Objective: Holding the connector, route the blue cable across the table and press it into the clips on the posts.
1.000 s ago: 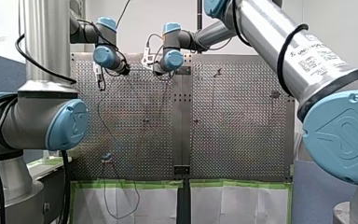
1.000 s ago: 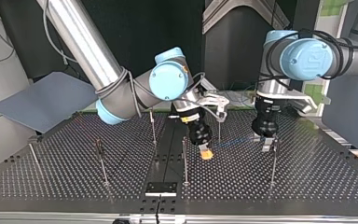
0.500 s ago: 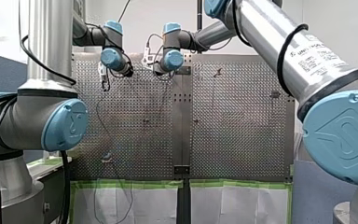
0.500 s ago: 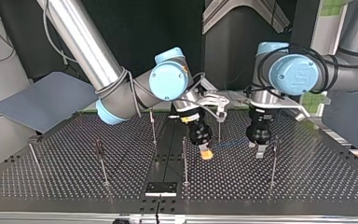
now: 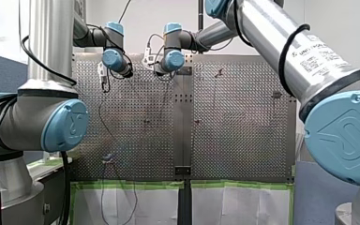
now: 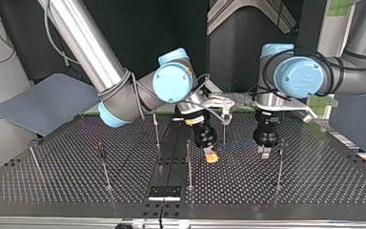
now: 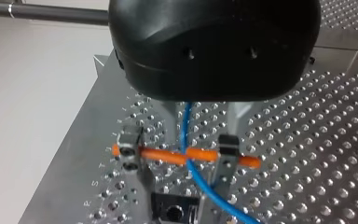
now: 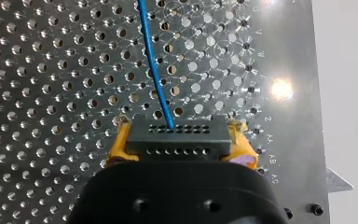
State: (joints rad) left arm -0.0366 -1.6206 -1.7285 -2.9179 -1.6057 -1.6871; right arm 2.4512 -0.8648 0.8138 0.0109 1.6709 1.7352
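In the right wrist view my right gripper is shut on the black connector, yellow pads on both sides. The blue cable leaves the connector and runs ahead over the perforated table. In the top view my right gripper is low near the middle and my left gripper hangs to its right, with the cable stretched between them. In the left wrist view my left gripper stands open. Its metal fingers straddle the blue cable, and an orange band spans the prongs of the clip just beyond them.
Thin posts stand on the table: one beside my right gripper, one beside my left gripper, and others toward the top view's left. A grey panel lies at that view's left. In the front view, cable slack hangs over the near edge.
My left arm has swung toward my right gripper, leftward in the top view, and come down over the cable. My right arm has held still with the connector.
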